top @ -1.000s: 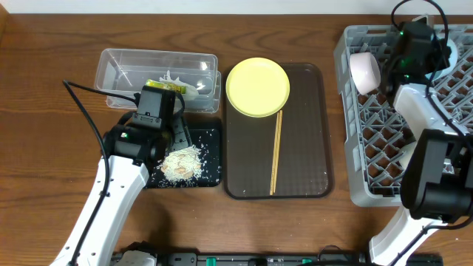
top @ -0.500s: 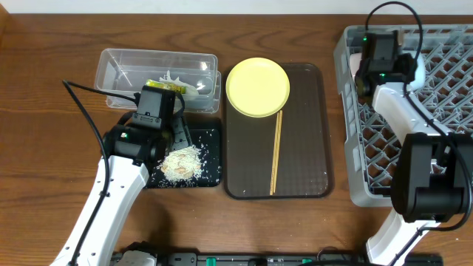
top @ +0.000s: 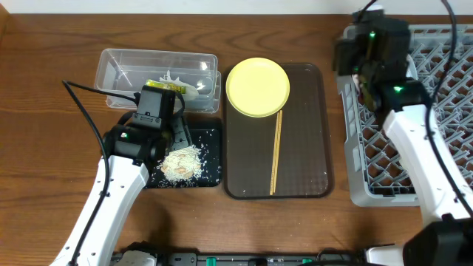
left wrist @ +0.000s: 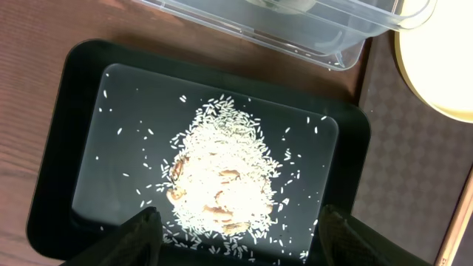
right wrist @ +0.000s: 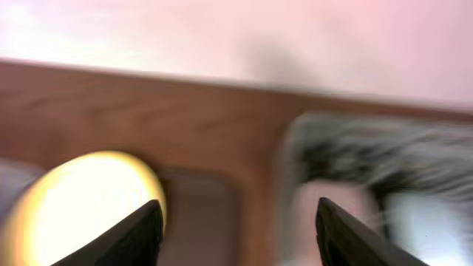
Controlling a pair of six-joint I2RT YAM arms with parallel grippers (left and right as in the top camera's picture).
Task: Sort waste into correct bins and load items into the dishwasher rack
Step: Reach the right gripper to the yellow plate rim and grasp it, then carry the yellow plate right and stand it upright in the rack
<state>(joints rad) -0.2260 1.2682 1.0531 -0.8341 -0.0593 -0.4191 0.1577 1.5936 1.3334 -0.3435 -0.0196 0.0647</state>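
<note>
1. Waste, as far as you can judge, looks sorted. The crumpled green-and-yellow snack wrapper (top: 165, 83) lies inside the clear rectangular plastic tub (top: 118, 63). The pile of beige rice-like crumbs (left wrist: 222, 177) sits in the shallow glossy black rectangular tray (left wrist: 81, 74), with loose grains scattered around it.
2. Loading is not finished. The round yellow plate (top: 257, 87) rests on the far end of the large brown serving tray (top: 303, 148). The pair of wooden chopsticks (top: 276, 151) lies lengthwise on that tray, its far end just beside the plate. Both have yet to go into the large grey plastic lattice rack (top: 451, 81) at the right of the wooden bench (top: 44, 111).
3. Your left gripper (left wrist: 240, 229) hangs above the black tray, fingers apart and nothing between them.
4. Your right gripper (right wrist: 240, 236) has its fingers apart and seems to carry nothing. It is up by the rack's far-left corner, facing towards the plate.
5. A pale bowl or cup partly shows in the rack in the overhead view. The right arm covers the rack's far-left part and the rack's right side runs out of the picture, so you cannot tell what else is loaded.
6. The right wrist view is badly blurred. You can make out only a yellow patch for the plate, a grey smear for the rack and a pale shape beside it that cannot be identified.
7. The left arm hides the near edge of the clear tub and part of the black tray from above.
</note>
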